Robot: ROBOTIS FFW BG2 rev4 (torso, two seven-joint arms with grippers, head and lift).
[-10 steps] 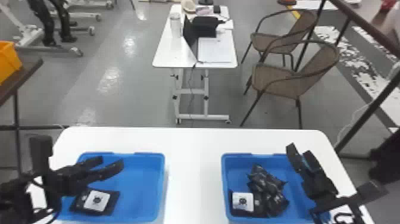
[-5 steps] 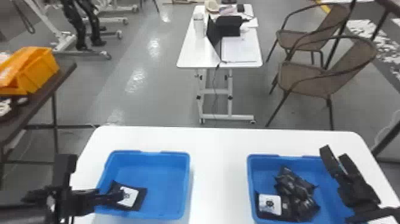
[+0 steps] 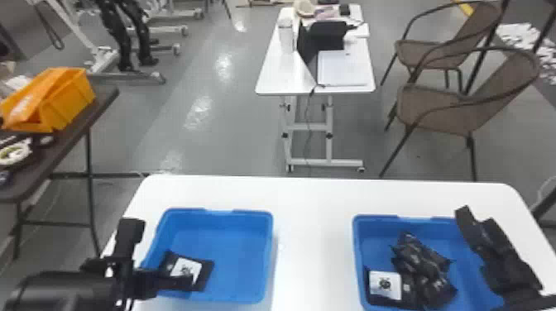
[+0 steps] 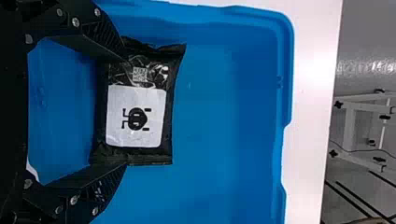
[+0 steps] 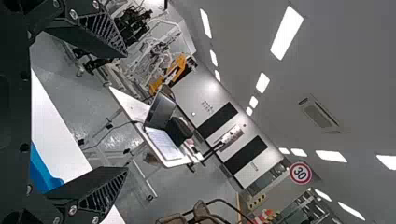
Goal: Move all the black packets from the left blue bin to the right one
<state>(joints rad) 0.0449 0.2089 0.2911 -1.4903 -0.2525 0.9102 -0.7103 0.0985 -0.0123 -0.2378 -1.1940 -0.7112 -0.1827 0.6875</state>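
The left gripper (image 3: 182,282) has its jaws spread wide, released, with a black packet (image 4: 135,116) between their tips in the left blue bin (image 3: 269,256). The right gripper's (image 3: 478,218) jaws stand apart, empty; piled packets (image 3: 422,264) lie beside them in the right blue bin (image 3: 356,248).

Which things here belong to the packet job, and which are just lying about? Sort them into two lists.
Job: left blue bin, its black packet; right blue bin, its black packets; left gripper, right gripper.

Lying about: orange crate; laptop; brown chairs.
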